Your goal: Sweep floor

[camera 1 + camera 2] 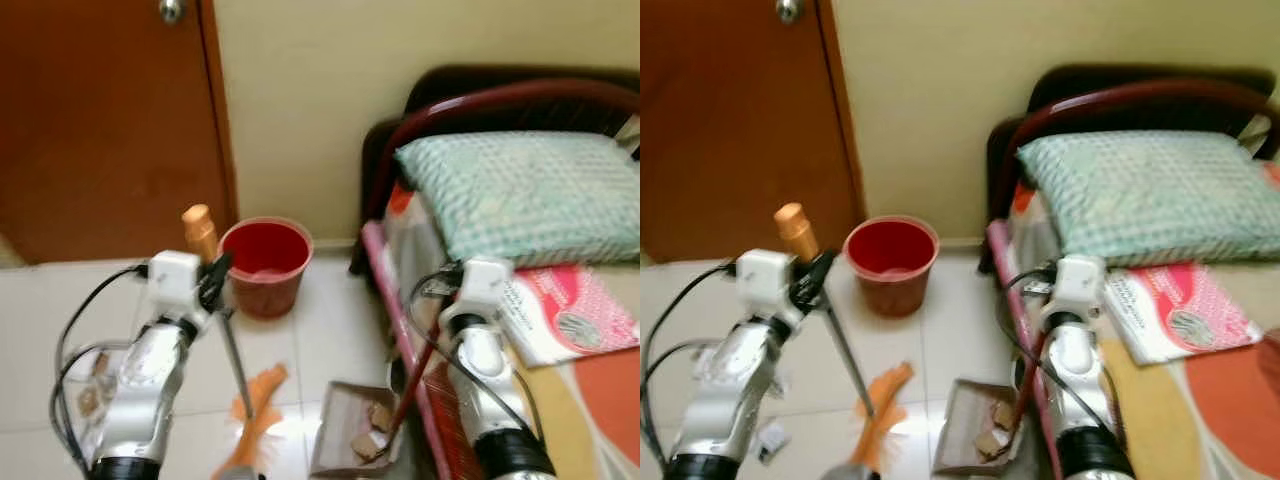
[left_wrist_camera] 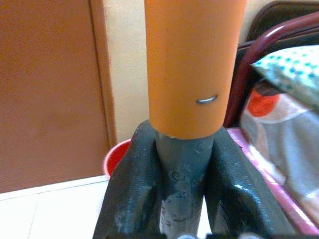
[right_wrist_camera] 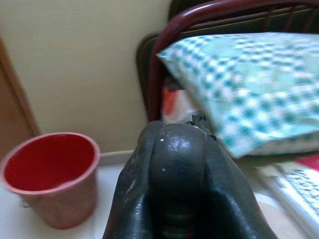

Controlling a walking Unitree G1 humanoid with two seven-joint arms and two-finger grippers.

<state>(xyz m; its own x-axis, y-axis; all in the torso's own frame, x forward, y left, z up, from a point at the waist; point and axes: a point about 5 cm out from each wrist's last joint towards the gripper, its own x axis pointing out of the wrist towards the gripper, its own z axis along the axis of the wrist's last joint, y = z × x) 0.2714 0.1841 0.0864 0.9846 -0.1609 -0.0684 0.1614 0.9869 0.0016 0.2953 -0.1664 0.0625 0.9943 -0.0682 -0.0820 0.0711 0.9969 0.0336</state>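
left claw (image 2: 182,164): clamped on the broom handle (image 2: 194,69), both black fingers (image 2: 132,189) tight on the grey shaft just below the orange grip; in the head views it sits at the handle's upper end (image 1: 213,272)
right claw (image 3: 174,164): closed around a dark rounded knob, the top of the dustpan handle (image 1: 418,385); arm is up against the bed edge
broom (image 1: 255,420): orange bristles on the white tile floor (image 1: 330,340), near the bottom of the head view; shaft leans up and back to the left claw
dustpan (image 1: 340,440): on the floor just beside the bristles, on the bed side; brown scraps (image 1: 378,418) inside it; dark red handle rises to the right claw
floor debris: small scraps (image 1: 92,385) on the tiles by the left arm, blurred
book (image 1: 570,315): pink and white, lying on the bed (image 1: 590,400) next to the right arm
red bucket (image 1: 265,265): upright on the floor beyond the broom, close to the wall, between door and bed
pillow (image 1: 520,190): green check, at the head of the bed against the dark red curved frame (image 1: 500,100)
door (image 1: 100,130): brown wood, shut, knob (image 1: 172,10) at top edge
wall (image 1: 320,90): pale yellow, far end
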